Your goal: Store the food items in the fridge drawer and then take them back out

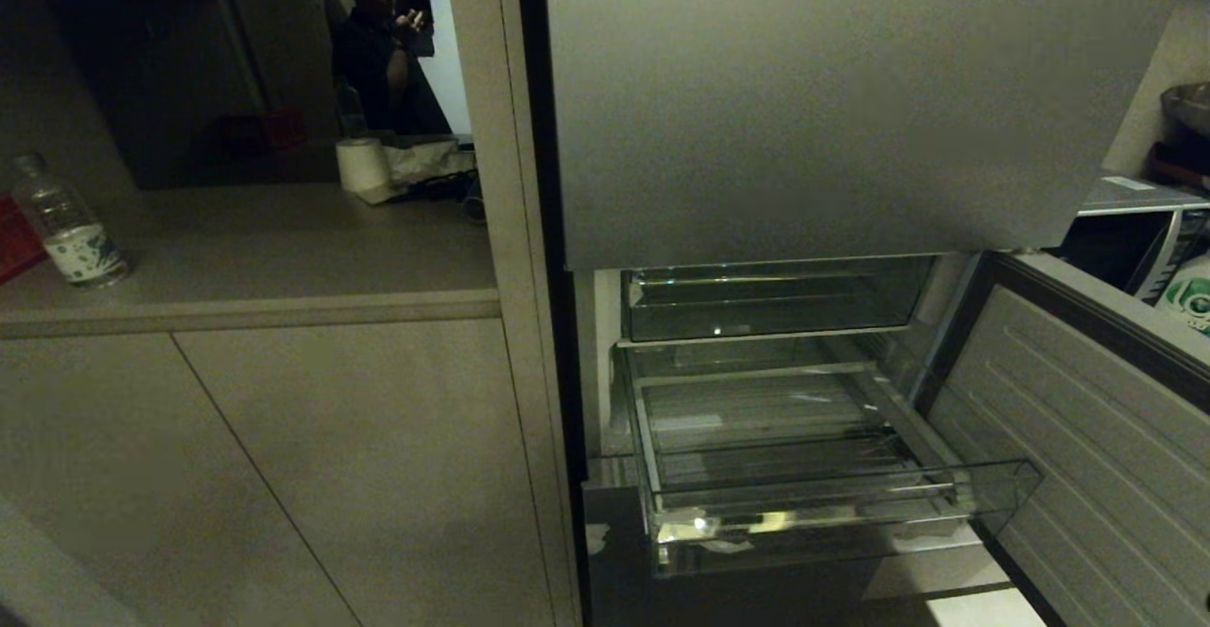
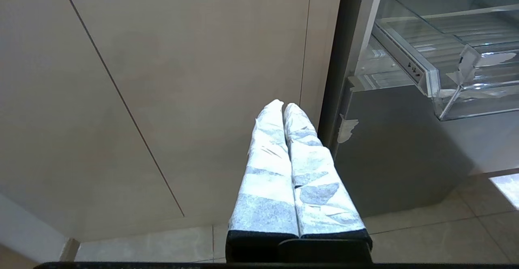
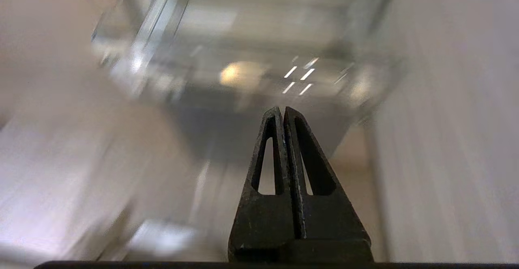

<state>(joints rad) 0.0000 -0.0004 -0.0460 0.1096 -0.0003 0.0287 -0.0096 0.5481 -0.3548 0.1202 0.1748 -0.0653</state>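
Head view shows you the tall grey fridge (image 1: 832,107) filling the centre and upper right of the frame, its flat upper door panel closed. At lower right, the ribbed grey lower door (image 1: 1087,476) stands swung open. To the left, beige flat-fronted cabinet doors (image 1: 284,457) occupy the lower left, with a beige countertop (image 1: 265,249) above them.

Locate the wide transparent plastic fridge drawer (image 1: 803,476) at lower centre right: it is pulled out, with its ribbed floor and clear front lip exposed. You will see no food items inside it in any view. Directly above it, a shallower clear tray (image 1: 770,301) sits pushed back in the compartment.

On the countertop, note a white paper roll (image 1: 362,164) at upper centre left and a small clear water bottle with a printed label (image 1: 68,225) at the far left edge.

Neither arm appears in the head view. In the left wrist view, the left gripper (image 2: 282,106), its fingers wrapped in white-and-grey patterned covering, is closed with the tips touching and holds nothing; it hangs in front of the cabinet doors, beside the fridge corner. In the right wrist view, the bare black right gripper (image 3: 282,110) is likewise closed and empty, pointing toward the blurred drawer front.
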